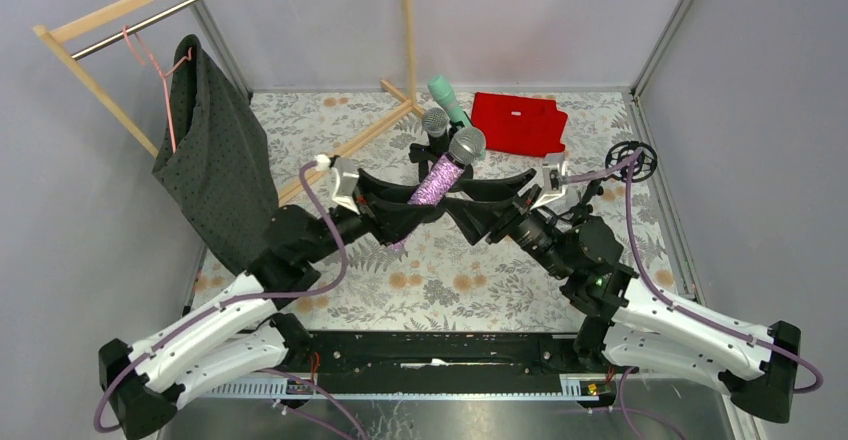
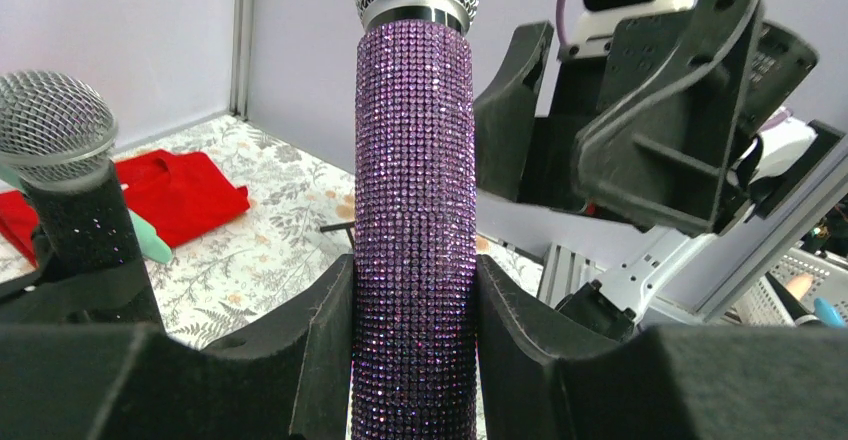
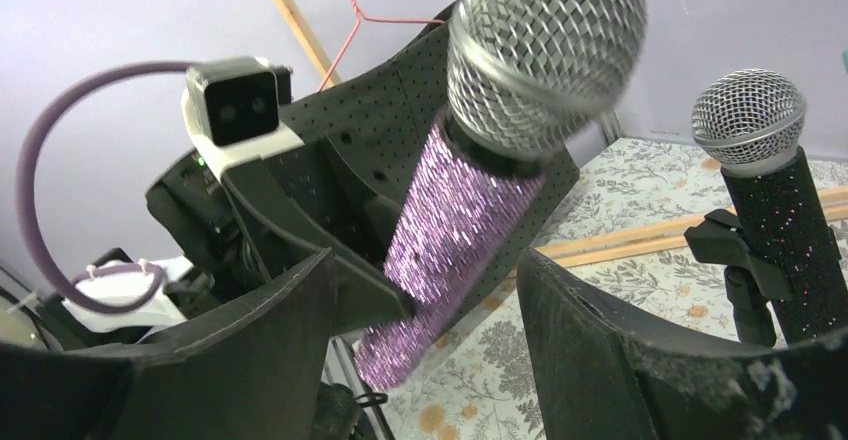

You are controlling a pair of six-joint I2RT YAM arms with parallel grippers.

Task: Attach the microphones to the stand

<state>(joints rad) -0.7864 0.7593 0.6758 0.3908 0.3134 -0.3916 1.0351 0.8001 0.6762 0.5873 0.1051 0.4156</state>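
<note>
Firmly, the left claw (image 2: 415,290) clamps the purple microphone (image 2: 415,160), hiding its midsection; right claw (image 3: 422,265) gapes empty.

i'm looking into a robot lab test cell: plain grey panel walls (image 1: 60,210), aluminium framing (image 1: 669,30), and a floral cloth (image 1: 440,280) laid over the bench.

purple mic (image 2: 414,210): sparkly rhinestone skin, shiny metal mesh head
black mic (image 3: 786,222): gritty glitter finish
tablecloth (image 1: 450,275): matt floral cloth
rack (image 1: 100,91): pale bare wood
</note>
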